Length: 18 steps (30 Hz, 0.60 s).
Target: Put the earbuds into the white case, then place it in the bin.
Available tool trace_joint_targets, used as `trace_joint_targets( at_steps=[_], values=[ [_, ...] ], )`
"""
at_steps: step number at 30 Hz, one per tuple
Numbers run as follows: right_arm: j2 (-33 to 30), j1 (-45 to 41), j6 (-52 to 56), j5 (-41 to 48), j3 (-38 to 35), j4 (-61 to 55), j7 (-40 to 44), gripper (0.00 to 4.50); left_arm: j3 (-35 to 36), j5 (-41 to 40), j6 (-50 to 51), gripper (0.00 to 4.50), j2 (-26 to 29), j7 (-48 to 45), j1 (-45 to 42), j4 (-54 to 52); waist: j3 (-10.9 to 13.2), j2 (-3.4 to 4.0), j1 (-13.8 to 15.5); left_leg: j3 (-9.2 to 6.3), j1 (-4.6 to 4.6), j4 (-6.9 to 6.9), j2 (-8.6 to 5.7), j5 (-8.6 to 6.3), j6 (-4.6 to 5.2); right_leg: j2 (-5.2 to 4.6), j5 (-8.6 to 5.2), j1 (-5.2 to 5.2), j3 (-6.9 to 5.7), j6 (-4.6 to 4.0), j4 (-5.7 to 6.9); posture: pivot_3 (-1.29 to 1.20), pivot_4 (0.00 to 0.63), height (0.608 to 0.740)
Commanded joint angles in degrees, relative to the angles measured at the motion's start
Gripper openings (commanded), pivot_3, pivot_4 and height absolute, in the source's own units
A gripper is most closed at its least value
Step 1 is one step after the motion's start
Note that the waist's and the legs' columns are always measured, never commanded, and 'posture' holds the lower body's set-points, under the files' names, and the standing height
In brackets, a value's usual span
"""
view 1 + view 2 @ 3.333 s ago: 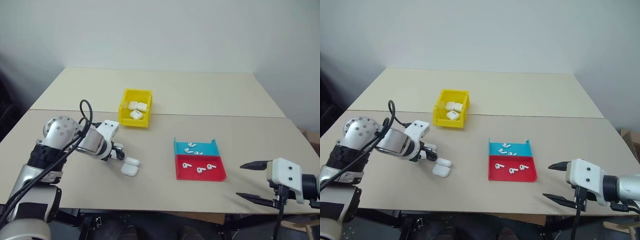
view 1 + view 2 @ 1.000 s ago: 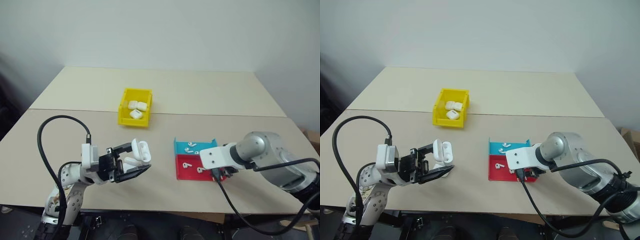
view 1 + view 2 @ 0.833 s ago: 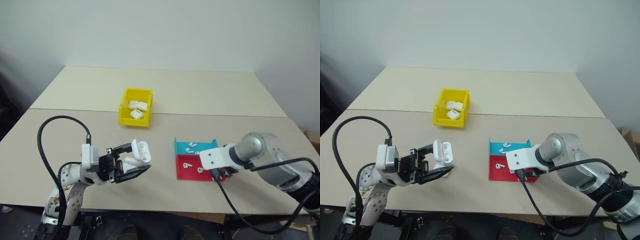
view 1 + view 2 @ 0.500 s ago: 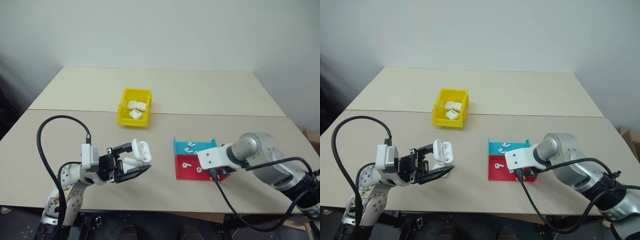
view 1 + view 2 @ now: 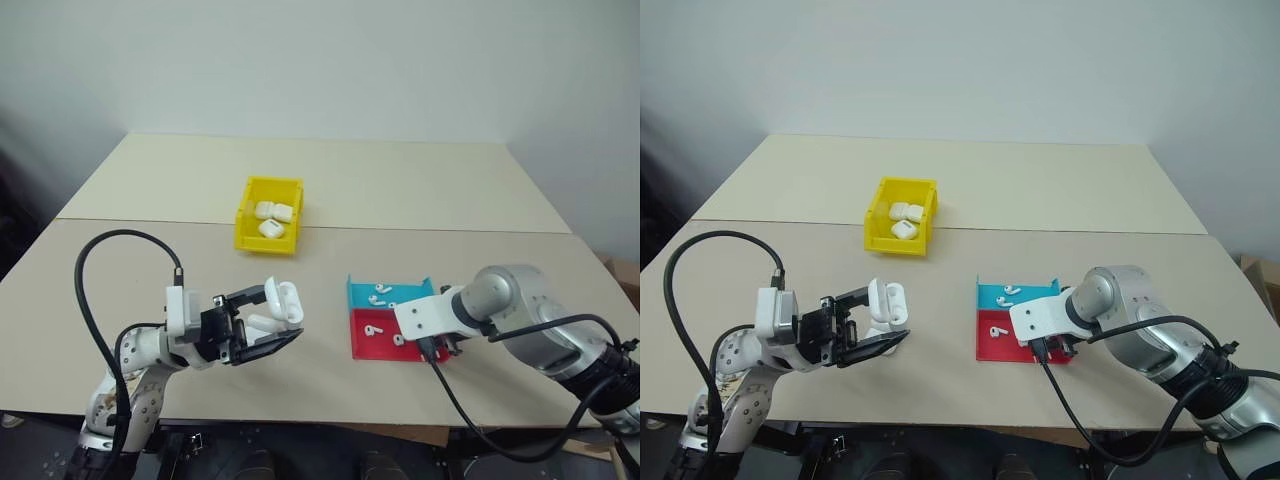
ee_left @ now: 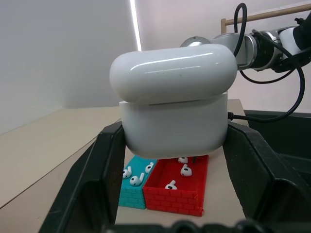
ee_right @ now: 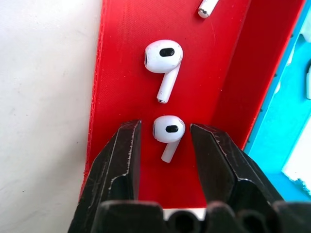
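Nearest, the left gripper [image 5: 262,322] was clamped on the white case [image 6: 173,104], lifted above the table [image 5: 420,190]. The right gripper [image 7: 165,138] pointed down into the red tray [image 7: 124,73], its jaws narrowly apart either side of one earbud [image 7: 168,131], not touching it. More earbuds lay beside it and in the adjoining teal tray [image 5: 392,294]. Farthest, the yellow bin [image 5: 269,215] held three cases.

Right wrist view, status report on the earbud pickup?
Right gripper open, straddling one earbud in the red tray. Left gripper shut on white case, lid open. Nothing in the way.
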Motion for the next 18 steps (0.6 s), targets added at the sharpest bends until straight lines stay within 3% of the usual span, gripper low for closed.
trace_joint_targets(
  at_steps=[1,18],
  values=[
    [0.0,-0.22,-1.6,-1.0,-1.83,0.12,-0.13,1.94,1.02,0.02,-0.16,2.76,0.19,0.28,-0.1,-2.31,0.0,0.0,0.0,0.0,0.0,0.0,0.0,0.0,0.0,0.0,0.0,0.0,0.0,0.0,0.0,0.0,0.15,0.74],
    [-0.18,0.01,-9.33,-2.6,-2.85,3.11,0.42,1.94,1.47,1.11,-0.17,2.76,0.18,0.83,0.71,-2.79,0.0,0.0,-0.01,0.0,0.02,0.0,0.0,0.0,0.0,0.0,0.0,0.04,-0.01,0.0,0.0,0.0,0.15,0.74]
  ],
)
